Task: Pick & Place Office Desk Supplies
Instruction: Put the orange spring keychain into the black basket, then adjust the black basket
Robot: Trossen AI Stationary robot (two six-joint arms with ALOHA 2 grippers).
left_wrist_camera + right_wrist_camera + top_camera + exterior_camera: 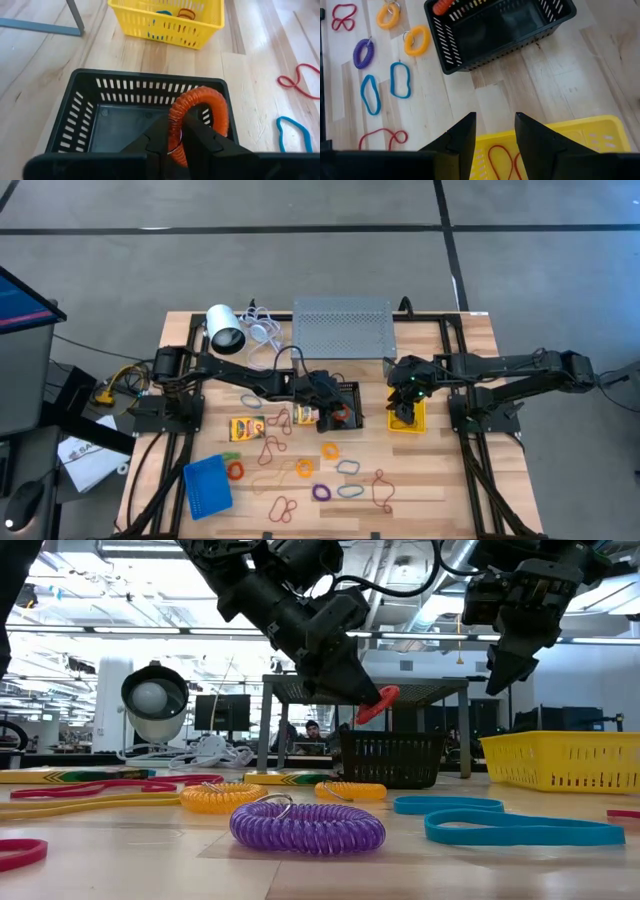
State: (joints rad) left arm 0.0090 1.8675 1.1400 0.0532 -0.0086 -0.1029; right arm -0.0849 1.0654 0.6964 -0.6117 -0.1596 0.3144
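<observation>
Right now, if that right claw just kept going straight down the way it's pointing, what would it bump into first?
Most likely the yellow bin. The right gripper hangs directly above it with its fingers apart and nothing between them, and a red rubber band lies on the bin's floor below. How much height remains is hard to judge.

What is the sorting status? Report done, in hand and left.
Done: the yellow bin already holds a few bands. In hand: the left end effector holds an orange-red coiled band over the black bin, which looks empty; the right end effector hovers open above the yellow bin. Left: many loops, two crayon boxes and the blue bin.
</observation>
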